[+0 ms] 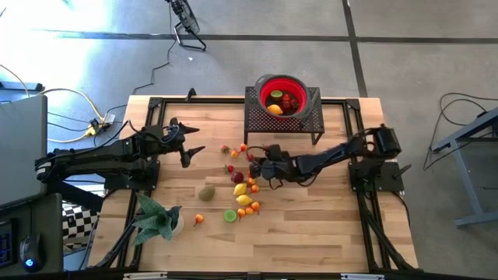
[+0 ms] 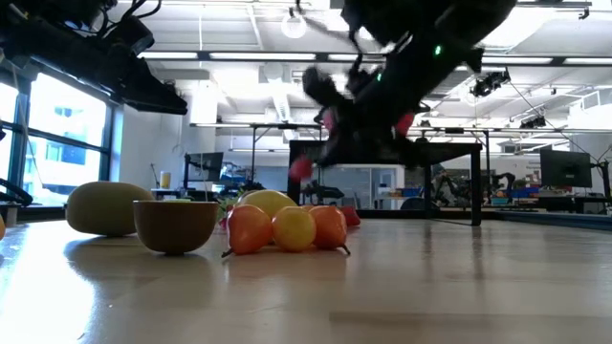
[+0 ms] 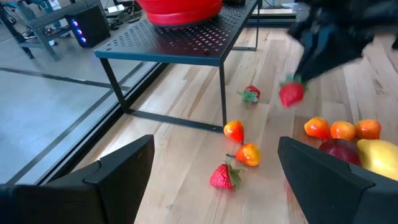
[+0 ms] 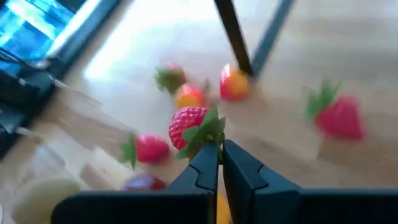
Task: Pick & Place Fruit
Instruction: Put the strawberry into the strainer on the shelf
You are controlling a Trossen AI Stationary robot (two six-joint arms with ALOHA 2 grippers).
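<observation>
Toy fruit lies scattered mid-table: a lemon (image 1: 243, 200), a kiwi (image 1: 206, 193), a halved lime (image 1: 230, 215), small oranges (image 3: 234, 130) and a strawberry (image 3: 224, 176). My right gripper (image 4: 221, 149) is shut on another strawberry (image 4: 186, 124), which hangs above the table in the left wrist view (image 3: 291, 93), just near of the black stand (image 1: 264, 117). My left gripper (image 1: 196, 140) waits open at the table's left, pointing toward the fruit, with nothing between its fingers. My right gripper pinches the strawberry's green leafy cap (image 4: 204, 135) between its two fingertips. The fingers slant down from the table's right side. The red body juts out beyond the fingertips, and the strawberry is lifted clear of the table.
A red bowl (image 1: 261, 85) holding a few fruits sits on the black perforated stand at the table's far edge. A green leafy plant (image 1: 156, 218) lies at the near left. The stand's legs (image 3: 224, 93) rise close to the fruit. Bare wood lies near and right.
</observation>
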